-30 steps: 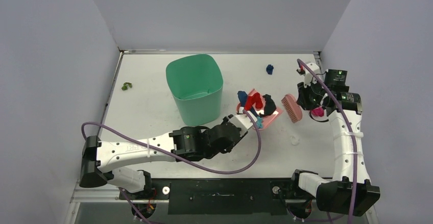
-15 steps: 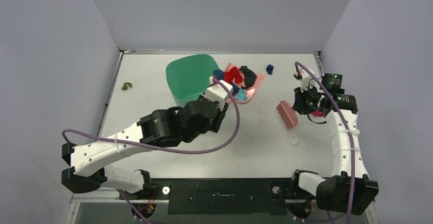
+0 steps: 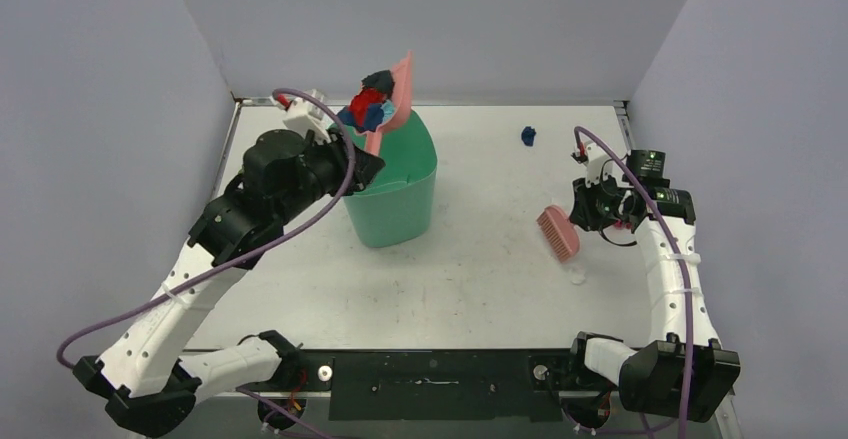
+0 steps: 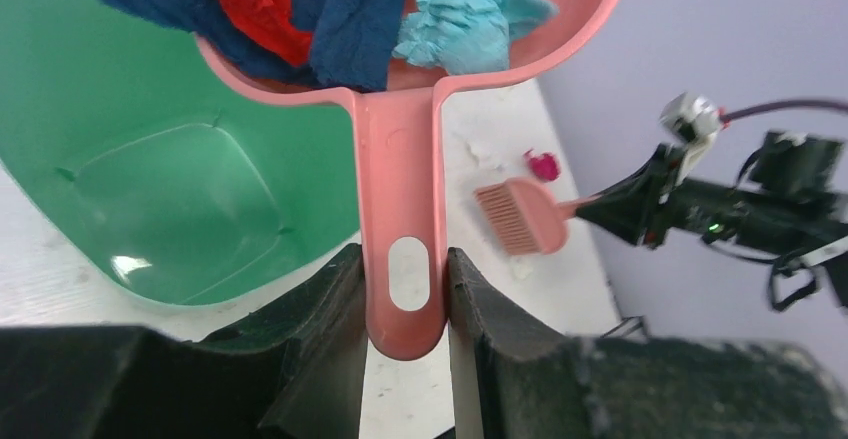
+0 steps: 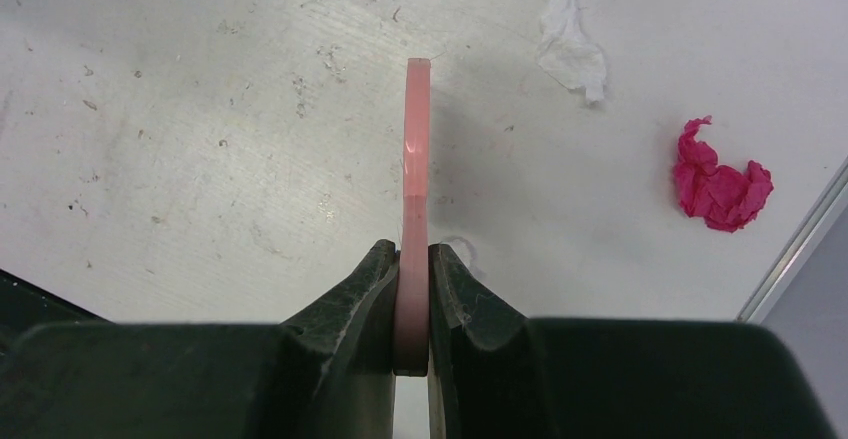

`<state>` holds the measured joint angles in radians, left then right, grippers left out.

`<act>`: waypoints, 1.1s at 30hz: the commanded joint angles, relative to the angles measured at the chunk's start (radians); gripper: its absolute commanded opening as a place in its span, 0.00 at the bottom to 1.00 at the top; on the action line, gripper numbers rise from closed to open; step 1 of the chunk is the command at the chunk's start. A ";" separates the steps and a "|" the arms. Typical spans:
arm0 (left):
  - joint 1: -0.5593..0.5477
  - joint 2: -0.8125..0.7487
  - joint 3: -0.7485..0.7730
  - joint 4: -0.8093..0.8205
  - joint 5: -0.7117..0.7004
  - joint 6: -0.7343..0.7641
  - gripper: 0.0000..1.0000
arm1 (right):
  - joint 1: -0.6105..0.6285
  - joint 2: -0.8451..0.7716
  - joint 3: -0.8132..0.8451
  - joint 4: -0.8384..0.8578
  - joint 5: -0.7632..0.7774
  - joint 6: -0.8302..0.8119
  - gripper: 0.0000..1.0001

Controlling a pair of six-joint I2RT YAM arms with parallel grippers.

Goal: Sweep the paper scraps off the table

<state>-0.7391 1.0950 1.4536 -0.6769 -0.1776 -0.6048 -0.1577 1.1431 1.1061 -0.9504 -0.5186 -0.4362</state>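
My left gripper (image 4: pixel 405 269) clamps dustpan handle (image 4: pixel 402 189), tilting it over green bin (image 3: pixel 400 199) so scraps (image 3: pixel 366 111) slide in; right gripper (image 5: pixel 412 264) pinches brush (image 3: pixel 557 233), parked aside.

Dustpan (image 3: pixel 402 84) (paper scraps (image 3: pixel 368 111) in it) above the bin (image 3: pixel 395 197); brush (image 3: pixel 557 233) well right.

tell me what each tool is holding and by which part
Left tool: the pink dustpan, clamped near the end of its handle. Right tool: the pink brush, pinched by its handle.
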 commanded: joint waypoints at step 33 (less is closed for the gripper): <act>0.256 -0.085 -0.099 0.243 0.481 -0.178 0.00 | 0.007 0.195 0.317 0.276 0.072 -0.067 0.05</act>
<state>-0.4335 0.9966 1.2263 -0.3187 0.3779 -0.9943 -0.1581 1.2415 1.3148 -0.8433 -0.4763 -0.5049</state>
